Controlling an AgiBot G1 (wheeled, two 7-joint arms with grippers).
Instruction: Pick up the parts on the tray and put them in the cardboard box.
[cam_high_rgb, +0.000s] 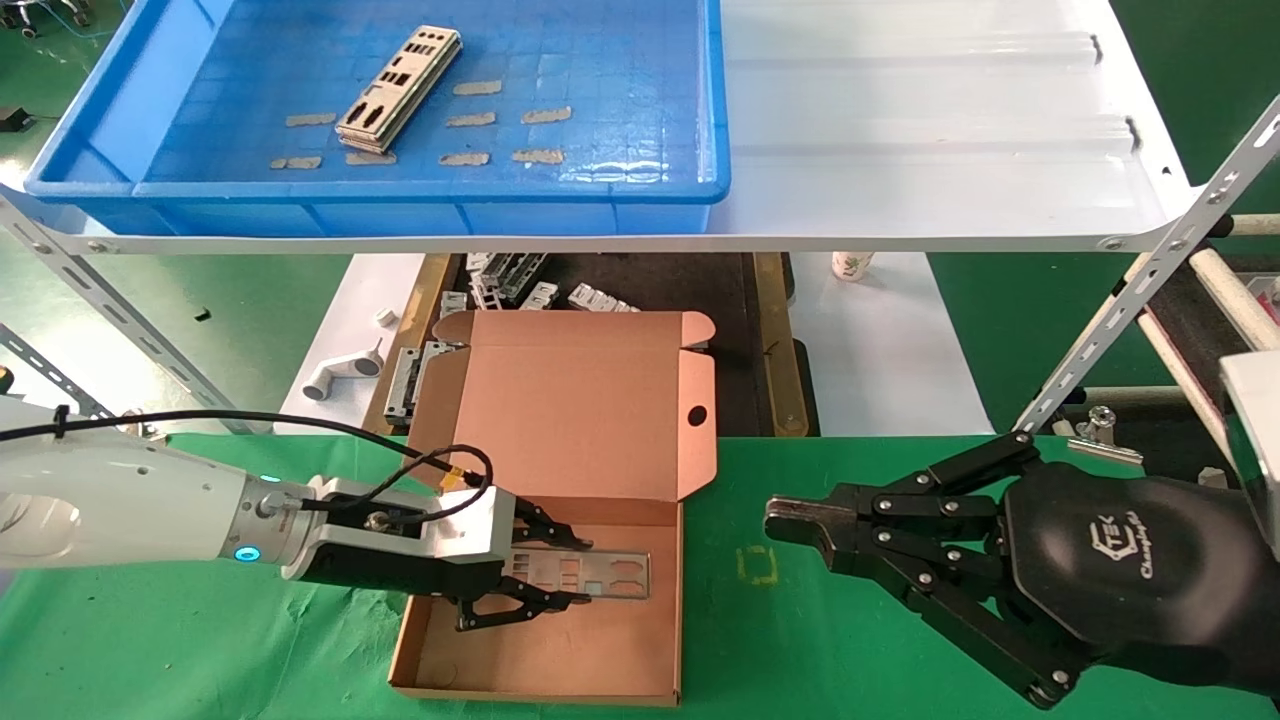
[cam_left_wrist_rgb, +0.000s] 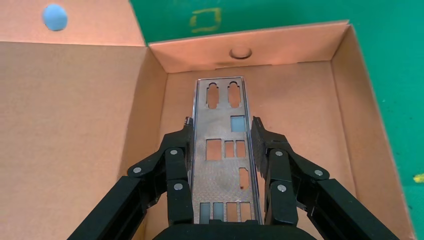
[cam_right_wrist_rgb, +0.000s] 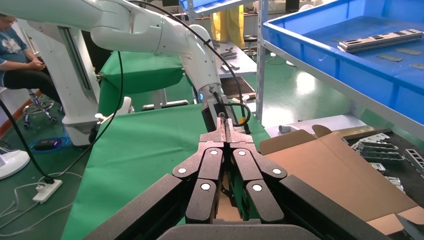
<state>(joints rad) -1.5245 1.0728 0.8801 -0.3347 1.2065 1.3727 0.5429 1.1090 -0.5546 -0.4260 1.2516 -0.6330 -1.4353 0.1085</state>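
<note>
My left gripper (cam_high_rgb: 585, 572) reaches into the open cardboard box (cam_high_rgb: 540, 660) on the green table and is shut on one part (cam_high_rgb: 612, 576), a thin silver plate with rectangular cutouts. In the left wrist view the black fingers (cam_left_wrist_rgb: 180, 165) press both long edges of the part (cam_left_wrist_rgb: 220, 170), low over the box floor (cam_left_wrist_rgb: 310, 100). A stack of more parts (cam_high_rgb: 400, 85) lies in the blue tray (cam_high_rgb: 400, 190) up on the shelf. My right gripper (cam_high_rgb: 785, 520) hovers shut and empty to the right of the box, as the right wrist view (cam_right_wrist_rgb: 226, 125) confirms.
The tray rests on a white sheet-metal shelf (cam_high_rgb: 900, 120) with slanted struts (cam_high_rgb: 1130, 300) at both sides. Grey brackets (cam_high_rgb: 510, 280) and a white plastic piece (cam_high_rgb: 340, 375) lie behind the box's raised lid (cam_high_rgb: 570, 400). A yellow square mark (cam_high_rgb: 757, 565) sits between box and right gripper.
</note>
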